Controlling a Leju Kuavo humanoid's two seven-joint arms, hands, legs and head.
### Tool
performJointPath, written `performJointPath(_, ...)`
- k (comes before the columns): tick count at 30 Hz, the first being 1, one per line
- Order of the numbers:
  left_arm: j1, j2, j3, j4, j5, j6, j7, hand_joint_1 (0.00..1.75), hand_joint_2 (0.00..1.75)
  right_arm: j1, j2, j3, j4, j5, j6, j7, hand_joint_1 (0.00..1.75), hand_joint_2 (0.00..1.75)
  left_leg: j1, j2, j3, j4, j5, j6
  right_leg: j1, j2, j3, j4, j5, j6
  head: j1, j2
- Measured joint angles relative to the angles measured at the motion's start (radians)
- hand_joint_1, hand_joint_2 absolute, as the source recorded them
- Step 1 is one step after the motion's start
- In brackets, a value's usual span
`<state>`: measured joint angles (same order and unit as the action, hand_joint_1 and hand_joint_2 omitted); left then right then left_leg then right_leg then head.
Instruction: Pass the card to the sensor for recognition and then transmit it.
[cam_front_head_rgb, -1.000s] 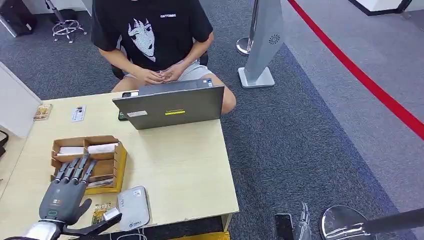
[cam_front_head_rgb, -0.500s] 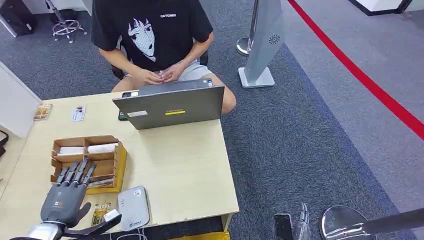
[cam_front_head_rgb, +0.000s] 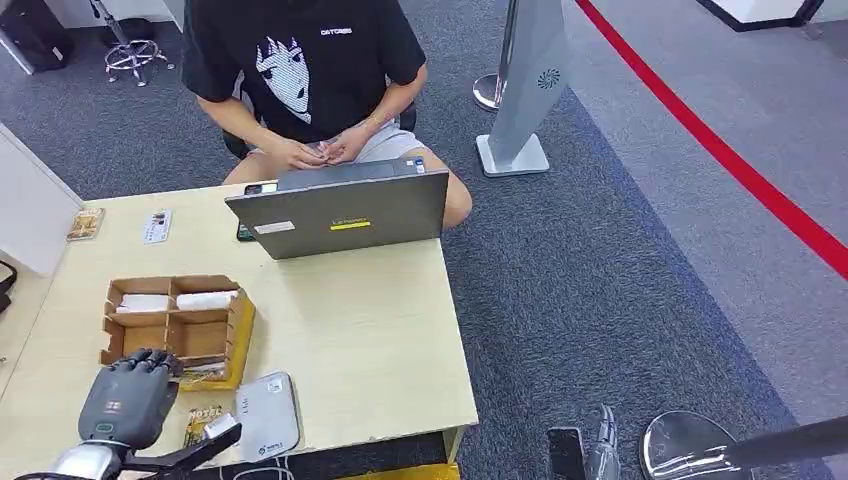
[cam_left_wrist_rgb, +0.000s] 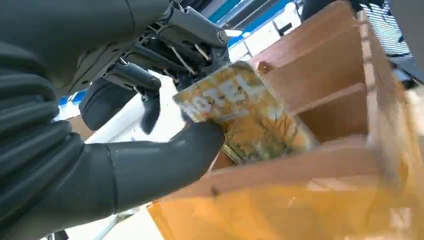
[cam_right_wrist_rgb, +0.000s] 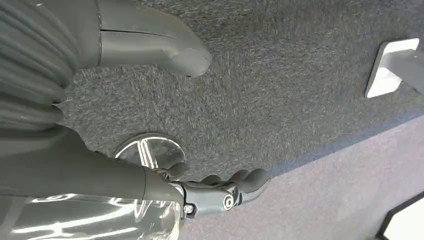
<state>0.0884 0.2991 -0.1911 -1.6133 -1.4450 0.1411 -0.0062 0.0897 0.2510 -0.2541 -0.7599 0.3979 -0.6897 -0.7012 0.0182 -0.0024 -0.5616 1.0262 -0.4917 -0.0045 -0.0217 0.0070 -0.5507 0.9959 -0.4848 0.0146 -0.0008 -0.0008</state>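
I am pinching the card (cam_left_wrist_rgb: 245, 117) between my left thumb and the darker fingers (cam_left_wrist_rgb: 150, 107) of my left hand (cam_front_head_rgb: 130, 400), which is curling closed at the near edge of the wooden box (cam_front_head_rgb: 180, 330) on the surface (cam_front_head_rgb: 360, 340). In the left wrist view the yellow patterned card is standing tilted, its lower part looking as if it is just inside or against the box's near compartment, so I judge that I am taking it out of its slot. I am holding it by one edge, which is leaving its face free to present to the sensor (cam_front_head_rgb: 266, 416), the grey pad lying just beside my hand. Another yellow card (cam_front_head_rgb: 203, 424) is lying flat next to that pad. My right hand (cam_right_wrist_rgb: 220, 192) is hanging over the carpet, fingers loosely curled on nothing, since it has no part in this step. A person (cam_front_head_rgb: 310, 70) is sitting behind a laptop (cam_front_head_rgb: 345, 212) across the surface, perhaps waiting to receive the card
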Motion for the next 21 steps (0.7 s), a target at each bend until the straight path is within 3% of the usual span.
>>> performJointPath(12,-0.025,-0.094,0.076,-0.04,0.04,0.11,0.039,1.75,1.75,0.001,0.0,0.003,0.002,-0.005,0.0,0.0,0.0,1.75,0.0,0.0,0.0,0.0,0.0,0.0,0.0,0.0,0.0,0.0,0.0,0.0,0.0,0.0)
performJointPath(21,-0.1,-0.123,0.143,-0.118,0.092,0.115,0.031,1.75,1.75,0.007,0.0,0.003,0.001,-0.003,0.0,0.0,0.0,1.75,0.0,-0.001,0.0,0.0,0.0,0.0,0.0,0.0,0.0,0.0,0.0,0.0,0.0,0.0)
